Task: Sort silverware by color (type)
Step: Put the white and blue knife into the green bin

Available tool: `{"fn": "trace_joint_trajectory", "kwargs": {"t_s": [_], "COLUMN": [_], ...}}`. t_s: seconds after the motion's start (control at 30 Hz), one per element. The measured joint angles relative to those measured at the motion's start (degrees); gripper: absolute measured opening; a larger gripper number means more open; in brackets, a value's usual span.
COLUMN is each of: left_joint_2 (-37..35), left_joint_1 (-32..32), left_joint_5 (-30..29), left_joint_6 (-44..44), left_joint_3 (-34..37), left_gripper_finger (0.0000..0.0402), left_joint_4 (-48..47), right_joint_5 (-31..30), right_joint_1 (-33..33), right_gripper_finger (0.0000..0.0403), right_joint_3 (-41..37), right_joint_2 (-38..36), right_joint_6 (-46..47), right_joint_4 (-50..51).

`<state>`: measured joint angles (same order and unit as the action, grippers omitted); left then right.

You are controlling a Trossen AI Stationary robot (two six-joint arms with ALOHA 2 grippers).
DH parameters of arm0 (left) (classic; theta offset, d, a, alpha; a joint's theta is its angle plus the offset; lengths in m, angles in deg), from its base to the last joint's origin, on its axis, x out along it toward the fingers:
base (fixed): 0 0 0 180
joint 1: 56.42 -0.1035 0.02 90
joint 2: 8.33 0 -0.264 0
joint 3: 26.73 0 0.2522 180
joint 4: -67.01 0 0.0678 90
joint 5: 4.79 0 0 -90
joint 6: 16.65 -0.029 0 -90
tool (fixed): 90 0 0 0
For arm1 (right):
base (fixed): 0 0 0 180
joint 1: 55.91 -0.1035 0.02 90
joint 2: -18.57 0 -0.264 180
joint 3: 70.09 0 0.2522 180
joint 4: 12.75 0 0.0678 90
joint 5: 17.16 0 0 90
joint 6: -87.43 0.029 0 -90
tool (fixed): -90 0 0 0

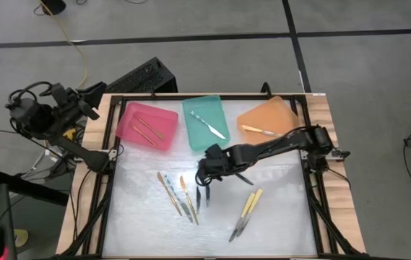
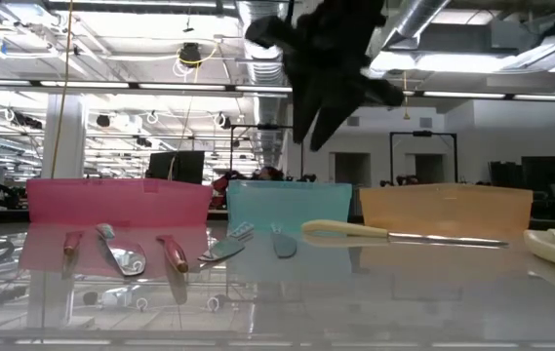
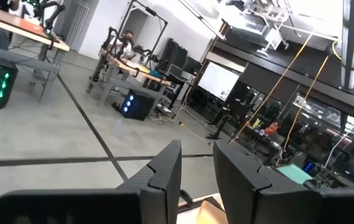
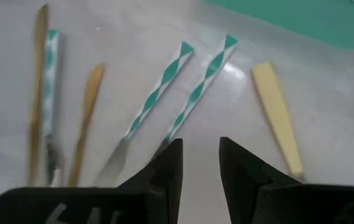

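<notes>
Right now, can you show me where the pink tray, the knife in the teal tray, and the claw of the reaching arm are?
pink tray (image 1: 163, 141): high view, on its near right rim.
knife in the teal tray (image 1: 217, 131): high view, on its metal blade.
right gripper (image 1: 206, 178): high view, between its fingertips, above the table.

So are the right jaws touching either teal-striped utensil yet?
Apart. In the right wrist view the right gripper hangs open above the two teal-striped utensils, empty.

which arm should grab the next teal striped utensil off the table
Right. The right gripper hovers, fingers slightly apart, directly over the two teal-striped utensils lying loose mid-table, near the teal tray. The left gripper is parked off the table's far-left corner, facing the room.
</notes>
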<state>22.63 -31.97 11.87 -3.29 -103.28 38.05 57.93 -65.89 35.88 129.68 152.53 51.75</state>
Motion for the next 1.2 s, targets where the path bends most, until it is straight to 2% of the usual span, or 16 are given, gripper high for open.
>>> {"fn": "trace_joint_trajectory", "kwargs": {"t_s": [0.13,0.37,0.47,0.73,1.2], "left_joint_2": [0.02,0.45,0.58,0.65,0.48], "left_joint_1": [0.0,-0.02,-0.02,-0.04,-0.04], "left_joint_5": [-0.1,-1.52,-1.71,-0.35,7.44], "left_joint_6": [2.75,10.17,13.84,23.97,24.42], "left_joint_3": [0.0,0.02,0.02,0.02,0.02], "left_gripper_finger": [0.0082,0.0089,0.009,0.0089,0.0089], "left_joint_4": [-1.05,-6.83,-10.14,-16.15,-17.6], "right_joint_5": [0.05,1.08,0.37,-1.26,-0.48], "right_joint_1": [0.47,1.05,1.12,1.16,1.12], "right_gripper_finger": [0.0135,0.0223,0.0246,0.0246,0.0239], "right_joint_3": [0.16,0.05,-0.04,0.17,0.2], "right_joint_2": [3.3,8.64,9.6,11.34,14.65], "right_joint_6": [1.47,2.68,3.87,5.07,14.47], "right_joint_4": [-1.94,-5.1,-6.97,-11.13,-13.05]}}
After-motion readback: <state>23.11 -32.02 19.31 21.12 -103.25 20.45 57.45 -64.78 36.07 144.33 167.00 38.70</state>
